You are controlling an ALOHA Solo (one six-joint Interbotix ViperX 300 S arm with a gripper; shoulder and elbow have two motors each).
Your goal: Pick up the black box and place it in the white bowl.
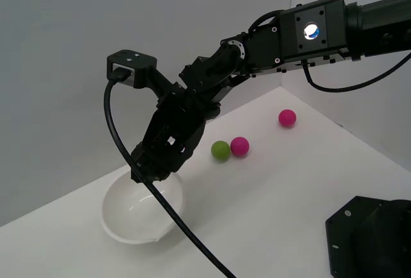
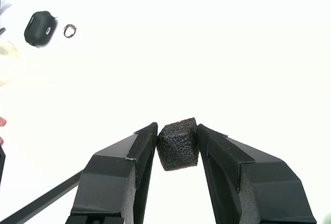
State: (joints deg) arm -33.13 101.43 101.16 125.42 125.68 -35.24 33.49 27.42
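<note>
Black box is pinched between my two fingers right now, so my gripper is clamped on it from both sides. It looks like a rough little foam cube, sitting right at the fingertips with its top edge poking slightly past them.

From the outside camera my gripper is pointing down over the white bowl, with the fingertips just at or above the rim on the side nearer my arm. Can't make out the cube itself in that shot, it's lost in all the black of the hand. Whether the tips are actually inside the bowl or just above it, I can't tell.

A thick black cable loops off the camera block on my wrist and drapes down across the front of the bowl.

Further out, past the bowl toward my arm's base side, there's a green ball touching or right beside a magenta ball, and another magenta ball well apart from them, nearer the wall. All on the white table.

In the wrist shot there's also a small dark rounded case with a little ring just beside it, far off from my fingers.
</note>
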